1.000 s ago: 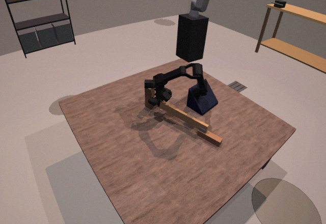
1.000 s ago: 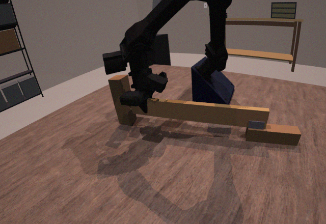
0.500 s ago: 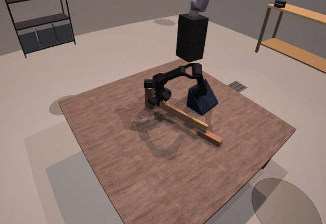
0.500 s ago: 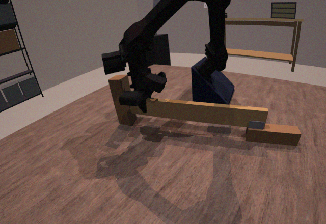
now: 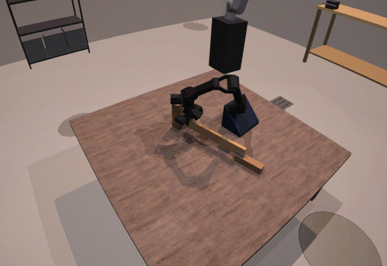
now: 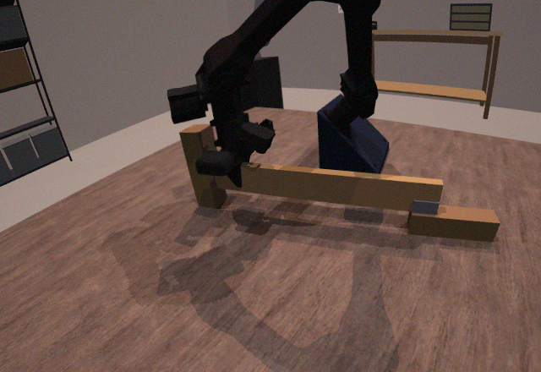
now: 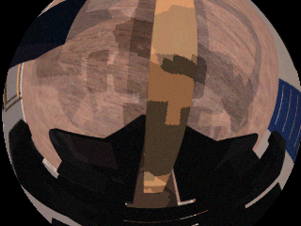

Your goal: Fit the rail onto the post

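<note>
The long wooden rail (image 5: 215, 136) (image 6: 341, 186) (image 7: 168, 88) is raised off the table and lies close to level. Its far end sits in the grey bracket (image 5: 239, 154) (image 6: 426, 207) on the low footboard block (image 5: 250, 162) (image 6: 454, 223). Its near end is at the short wooden post (image 5: 176, 116) (image 6: 194, 160); the gripper hides the joint and the pegs. My gripper (image 5: 187, 118) (image 6: 229, 166) (image 7: 154, 120) is shut on the rail's near end, right beside the post.
The arm's dark blue base (image 5: 239, 118) (image 6: 349, 140) stands behind the rail. A grey arm on a black box stands beyond the table's far edge. Shelving stands off the table at far left (image 5: 46, 25) and far right (image 5: 353, 38).
</note>
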Robot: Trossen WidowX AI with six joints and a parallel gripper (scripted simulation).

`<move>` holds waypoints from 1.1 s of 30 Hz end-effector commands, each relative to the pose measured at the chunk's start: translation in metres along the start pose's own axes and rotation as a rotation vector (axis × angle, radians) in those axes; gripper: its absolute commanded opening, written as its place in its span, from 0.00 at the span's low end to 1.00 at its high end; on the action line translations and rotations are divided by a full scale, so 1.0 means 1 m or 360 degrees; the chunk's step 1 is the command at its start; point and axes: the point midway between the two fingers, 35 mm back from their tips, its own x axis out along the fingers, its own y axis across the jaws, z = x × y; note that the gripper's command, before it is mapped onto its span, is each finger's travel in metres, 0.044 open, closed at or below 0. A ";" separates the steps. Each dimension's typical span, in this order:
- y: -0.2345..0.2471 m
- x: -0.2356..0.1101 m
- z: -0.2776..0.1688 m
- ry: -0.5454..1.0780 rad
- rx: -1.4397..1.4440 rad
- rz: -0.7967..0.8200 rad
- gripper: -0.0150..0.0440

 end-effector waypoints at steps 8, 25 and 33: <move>-0.002 -0.003 -0.006 0.0013 -0.0005 -0.0015 0.25; 0.000 0.000 -0.005 0.0000 0.0000 0.0000 0.30; 0.000 0.000 -0.005 0.0000 0.0000 0.0000 0.65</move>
